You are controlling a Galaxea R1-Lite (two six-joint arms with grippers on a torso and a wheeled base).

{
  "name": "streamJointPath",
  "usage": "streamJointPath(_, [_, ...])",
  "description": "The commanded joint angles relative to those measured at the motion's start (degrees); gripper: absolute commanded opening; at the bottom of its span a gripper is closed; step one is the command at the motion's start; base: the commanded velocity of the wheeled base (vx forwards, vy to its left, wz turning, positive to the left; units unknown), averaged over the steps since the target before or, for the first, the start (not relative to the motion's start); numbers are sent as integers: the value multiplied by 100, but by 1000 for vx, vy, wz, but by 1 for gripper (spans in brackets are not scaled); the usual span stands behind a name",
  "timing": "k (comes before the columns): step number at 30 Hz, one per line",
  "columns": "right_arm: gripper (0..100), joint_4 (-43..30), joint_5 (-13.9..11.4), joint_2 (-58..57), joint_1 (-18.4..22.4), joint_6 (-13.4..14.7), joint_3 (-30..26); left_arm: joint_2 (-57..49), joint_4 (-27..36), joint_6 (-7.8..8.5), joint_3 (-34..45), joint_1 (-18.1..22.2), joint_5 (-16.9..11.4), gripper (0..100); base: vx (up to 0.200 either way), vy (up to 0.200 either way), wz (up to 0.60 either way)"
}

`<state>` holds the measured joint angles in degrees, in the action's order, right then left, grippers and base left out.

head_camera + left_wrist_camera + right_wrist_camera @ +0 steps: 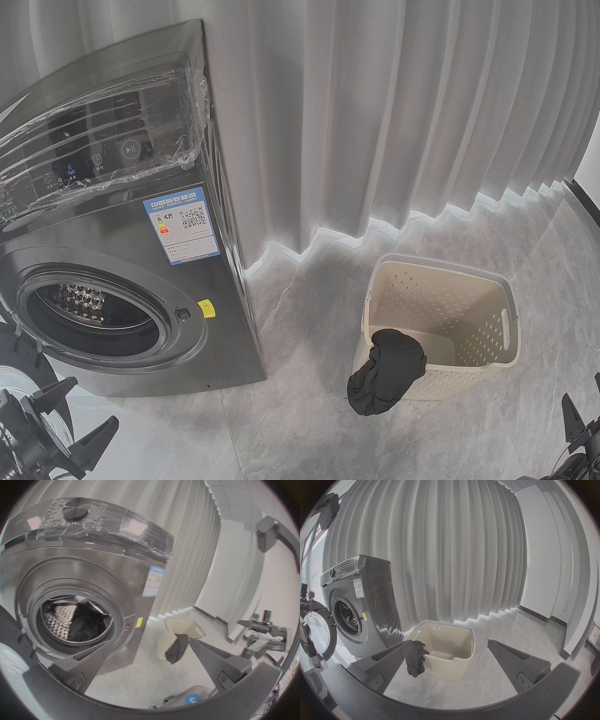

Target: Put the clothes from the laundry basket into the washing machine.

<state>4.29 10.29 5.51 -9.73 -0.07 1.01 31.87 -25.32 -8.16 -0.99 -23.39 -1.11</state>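
A grey front-loading washing machine (125, 250) stands at the left with its round door open (318, 633). Dark clothes (82, 625) lie inside its drum. A cream perforated laundry basket (462, 312) sits on the floor to the right. A black garment (387, 372) hangs over the basket's near rim, drooping outside. My left gripper (72, 412) is open and empty, low in front of the machine. My right gripper (450, 647) is open and empty, off to the right of the basket, its tips (572, 412) at the head view's lower right corner.
White pleated curtains (387, 112) hang behind the machine and basket. Grey marble-look floor (300, 375) lies open between machine and basket. Plastic film (94, 137) covers the machine's control panel. A white wall with dark skirting (547, 573) stands farther right.
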Motion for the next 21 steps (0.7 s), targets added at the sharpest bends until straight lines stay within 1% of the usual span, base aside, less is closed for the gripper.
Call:
streamJointPath(1, [100,2,8,29,-3,7,-101,-1315,554,42,99,626,-1128,100,0,0,0])
streamJointPath(3, [100,2,8,29,-3,7,-101,-1367,669,77,99,722,-1207,100,0,0,0])
streamJointPath(7, [100,2,8,29,-3,7,-101,-1438,809,68,99,828,-1225,100,0,0,0])
streamJointPath(9, [100,2,8,29,-3,7,-101,-1517,827,77,99,1214,-1225,100,0,0,0])
streamJointPath(10, [100,2,8,29,-3,7,-101,-1543,836,77,99,1267,-1216,100,0,0,0])
streamJointPath(11, [100,2,8,29,-3,-1,-101,-1780,932,77,99,1522,-1216,100,0,0,0])
streamJointPath(12, [100,2,17,29,-3,-1,-101,-1983,1073,86,99,1689,-1216,100,0,0,0])
streamJointPath(14, [100,2,26,29,-3,-1,-101,-2466,1425,165,99,2005,-1234,100,0,0,0])
streamJointPath(15, [100,10,43,29,-3,7,-101,-2615,1565,209,99,2120,-1234,100,0,0,0])
streamJointPath(16, [100,10,43,29,-3,7,-101,-2615,1565,209,99,2120,-1234,100,0,0,0])
streamJointPath(17, [100,10,61,29,-3,7,-101,-3072,2119,271,99,2392,-1243,100,0,0,0])
streamJointPath(19, [100,2,61,29,-3,7,-101,-3169,2295,262,72,2383,-1111,100,0,0,0])
streamJointPath(20, [100,10,70,20,-3,7,-101,-3169,2277,262,64,2383,-988,100,0,0,0])
streamJointPath(21, [100,10,79,20,-3,34,-101,-3169,2260,235,64,2383,-786,100,0,0,0])
